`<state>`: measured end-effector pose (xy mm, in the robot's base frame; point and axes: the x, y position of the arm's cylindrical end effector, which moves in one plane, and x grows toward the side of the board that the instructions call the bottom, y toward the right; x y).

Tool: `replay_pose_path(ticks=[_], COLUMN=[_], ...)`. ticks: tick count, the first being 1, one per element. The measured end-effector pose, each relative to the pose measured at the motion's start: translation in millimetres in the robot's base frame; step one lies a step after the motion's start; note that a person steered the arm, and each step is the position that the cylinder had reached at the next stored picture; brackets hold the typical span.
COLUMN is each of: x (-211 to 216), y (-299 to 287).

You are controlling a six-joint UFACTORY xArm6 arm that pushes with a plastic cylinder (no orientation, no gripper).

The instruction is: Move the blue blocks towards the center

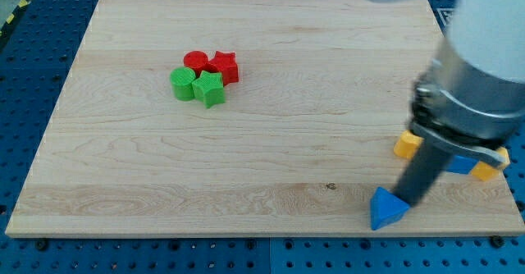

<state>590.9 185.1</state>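
Left to right we pass the green and red cluster (205, 77), reach the blue triangle (385, 209) near the board's (246, 159) bottom right, my tip (408, 200) touching its right side, no jaws.

four blocks (205, 77) clustered at board's (246, 159) upper left, triangle block (385, 209) near bottom right, touching my tip (408, 198)

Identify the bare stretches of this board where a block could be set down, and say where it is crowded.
Free: the wide middle between the red-and-green cluster and the blue triangular block, plus the whole bottom-left. Crowded: the bottom-right corner, where my tip touches that blue block, with yellow blocks and another blue block behind the rod.
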Motion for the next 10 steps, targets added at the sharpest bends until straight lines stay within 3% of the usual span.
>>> replay_pose_path(ticks=[1,2,4,8,9,10], x=[-9.5,6.9,25.9,27.1,6.7,0.6], y=[35.4,61.8,35.4,-113.3,-106.6,-63.3])
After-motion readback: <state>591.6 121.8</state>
